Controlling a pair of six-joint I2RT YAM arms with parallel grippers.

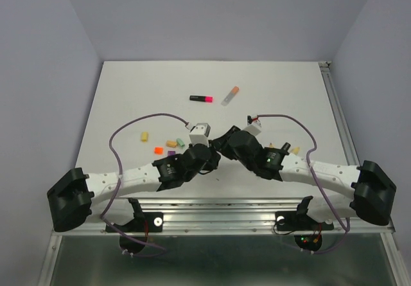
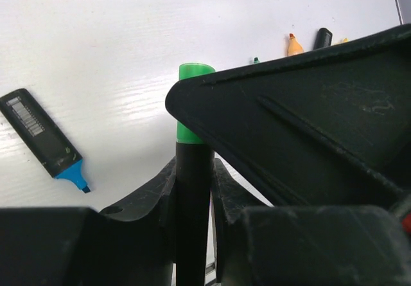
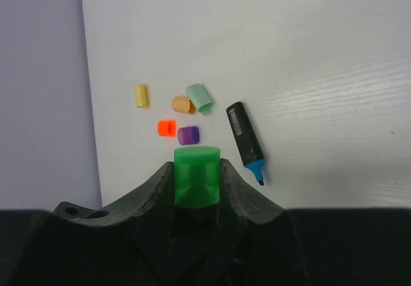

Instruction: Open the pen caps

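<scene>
Both grippers meet at the table's near middle on one highlighter. My left gripper (image 2: 194, 173) is shut on the pen's black barrel (image 2: 194, 234). The pen's green cap (image 2: 191, 74) rises above the jaws and passes behind the right gripper's dark body. In the right wrist view my right gripper (image 3: 197, 170) is shut on that green cap (image 3: 197, 180), a finger pressed to each side. Loose pen caps lie on the table beyond: yellow (image 3: 141, 96), peach (image 3: 183, 104), pale green (image 3: 200, 98), orange (image 3: 166, 128) and purple (image 3: 188, 135). From above the pen is hidden between the left gripper (image 1: 207, 156) and the right gripper (image 1: 225, 141).
An uncapped black pen with a blue tip (image 3: 246, 141) lies beside the loose caps. Farther back lie a black pen with a pink tip (image 1: 201, 98) and a pale pen with an orange tip (image 1: 230, 95). Small black and yellow pieces (image 1: 290, 148) sit by the right arm.
</scene>
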